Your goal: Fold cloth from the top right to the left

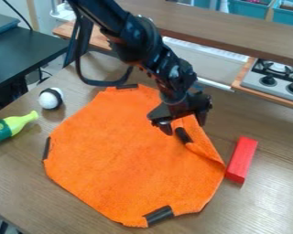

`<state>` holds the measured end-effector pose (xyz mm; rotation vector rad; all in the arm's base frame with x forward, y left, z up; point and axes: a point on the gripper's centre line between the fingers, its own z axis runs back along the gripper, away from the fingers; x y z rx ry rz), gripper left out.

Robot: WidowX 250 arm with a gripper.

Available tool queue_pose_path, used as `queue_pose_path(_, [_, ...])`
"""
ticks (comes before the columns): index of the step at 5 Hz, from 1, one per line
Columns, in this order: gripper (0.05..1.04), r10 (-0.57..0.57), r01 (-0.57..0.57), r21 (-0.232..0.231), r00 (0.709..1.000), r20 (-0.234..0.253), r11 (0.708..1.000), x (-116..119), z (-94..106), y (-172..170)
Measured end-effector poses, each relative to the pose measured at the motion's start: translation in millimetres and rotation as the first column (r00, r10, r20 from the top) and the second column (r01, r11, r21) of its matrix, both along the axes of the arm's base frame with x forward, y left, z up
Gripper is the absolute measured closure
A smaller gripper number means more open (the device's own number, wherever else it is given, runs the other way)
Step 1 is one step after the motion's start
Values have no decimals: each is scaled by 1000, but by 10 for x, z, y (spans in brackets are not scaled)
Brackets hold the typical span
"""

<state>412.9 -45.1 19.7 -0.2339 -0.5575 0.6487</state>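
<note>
Orange cloth (130, 151): is lying spread over the middle of the wooden table (259, 205), mostly flat, its right side creasing and turning inward.
Fold: is running down the right side of the orange cloth from beside the gripper (184, 126), with a narrow flap resting on the layer beneath.
Gripper: is hanging over the upper right part of the orange cloth; its 2 fingers are standing wide apart, with orange fabric showing between them.
Arm (158, 52): is coming in from the top edge and slanting down to the right, a black cable (102, 84) looping below it on the left.
Dark strips: 4 are showing on the orange cloth, 1 at the top (127, 86), 1 at the left edge (46, 148), 1 at the bottom (159, 215) and 1 by the fold, just below the gripper (183, 135).
Red block (242, 159): is lying just beside the right edge of the orange cloth, its long side slanting.
Ball (49, 99): is resting left of the cloth's top, white with a black band.
Bottle (15, 124): is lying on its side at the left edge, its yellow-green neck pointing toward the ball.
Stove (272, 83): is standing at the upper right, behind the table.
</note>
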Motion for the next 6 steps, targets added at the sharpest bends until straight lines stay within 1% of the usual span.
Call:
queue_pose_path(1, [131, -4, 5, 6, 1000, -8, 1000, 25, -85, -21])
queue_pose_path(2, [403, -26, 26, 8, 1000, -11, 1000, 16, -129, -93])
queue_pose_path(3, [705, -35, 35, 16, 999, -11, 999, 14, -180, -120])
queue_pose_path(4, [946, -41, 41, 28, 999, 12, 999, 38, -160, -157])
queue_pose_path(5, [1025, -39, 38, 41, 999, 22, 998, 48, -150, -163])
queue_pose_path(6, [1035, -37, 36, 28, 999, 17, 999, 40, -155, -179])
